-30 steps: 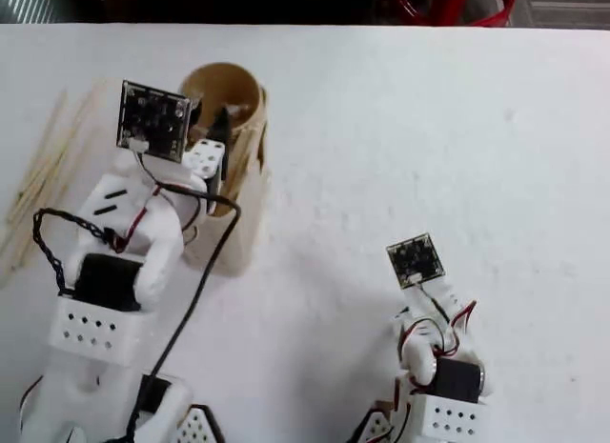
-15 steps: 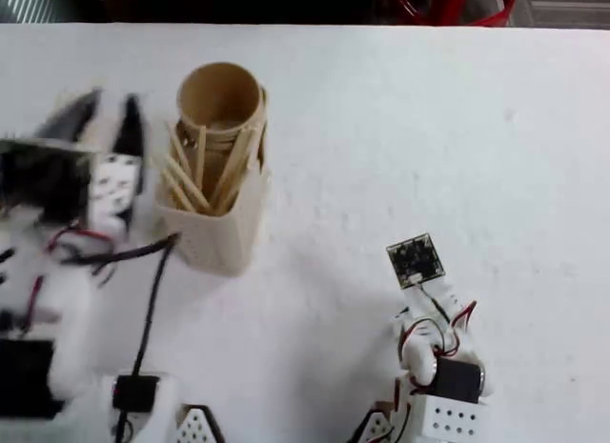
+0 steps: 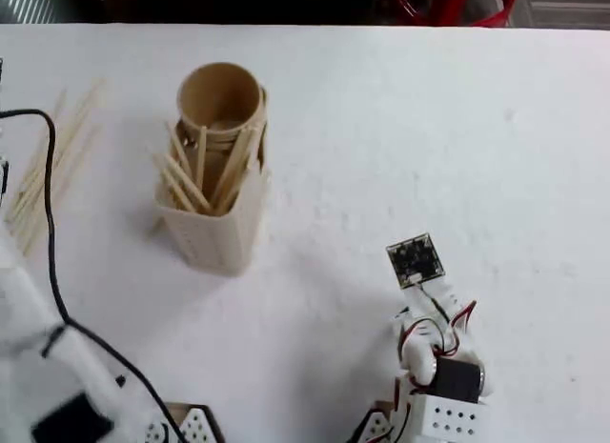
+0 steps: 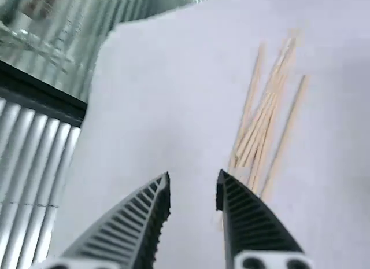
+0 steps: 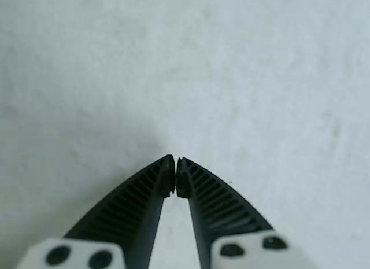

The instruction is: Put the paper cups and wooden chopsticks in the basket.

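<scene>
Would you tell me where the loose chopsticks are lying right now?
In the high view, the loose chopsticks lie near the left edge, left of the basket.

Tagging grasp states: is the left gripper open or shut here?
Open: the left gripper shows a clear gap between its jaws, nothing held, near loose chopsticks.

A second ago the left arm (image 3: pixel 33 352) was right over the basket (image 3: pixel 217 235). It has swung away to the left edge of the table (image 3: pixel 429 129). The chopsticks (image 3: pixel 191 176) standing in the basket are now out in the open. The left gripper (image 4: pixel 193 191), fingers apart, now points at the loose chopsticks (image 4: pixel 266 130) lying on the table.
</scene>
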### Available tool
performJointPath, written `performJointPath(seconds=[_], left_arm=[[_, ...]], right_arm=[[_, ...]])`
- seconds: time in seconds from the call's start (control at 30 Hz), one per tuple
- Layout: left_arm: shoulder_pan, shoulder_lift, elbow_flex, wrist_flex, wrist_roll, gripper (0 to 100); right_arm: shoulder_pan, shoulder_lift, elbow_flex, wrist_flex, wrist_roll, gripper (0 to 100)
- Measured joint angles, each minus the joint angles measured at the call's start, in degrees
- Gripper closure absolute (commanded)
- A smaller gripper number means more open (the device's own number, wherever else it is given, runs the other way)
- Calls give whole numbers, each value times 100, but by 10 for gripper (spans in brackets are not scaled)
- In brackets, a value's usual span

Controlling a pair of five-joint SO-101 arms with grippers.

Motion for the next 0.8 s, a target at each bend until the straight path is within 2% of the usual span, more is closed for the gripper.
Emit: performJointPath(seconds=[0.13, 0.33, 0.43, 0.67, 0.8], left_arm=[[-149, 1310, -624, -229, 220, 814], [-176, 2989, -1336, -1802, 2215, 815], [-35, 3815, -1354, -2681, 2910, 816], [404, 5477, -1380, -4185, 3657, 816], [396, 5925, -1618, -4492, 4000, 817]], right_arm=[[0, 0, 0, 0, 0, 980], [0, 0, 0, 0, 0, 980], [0, 0, 0, 0, 0, 980], [0, 0, 0, 0, 0, 980], [0, 0, 0, 0, 0, 980]])
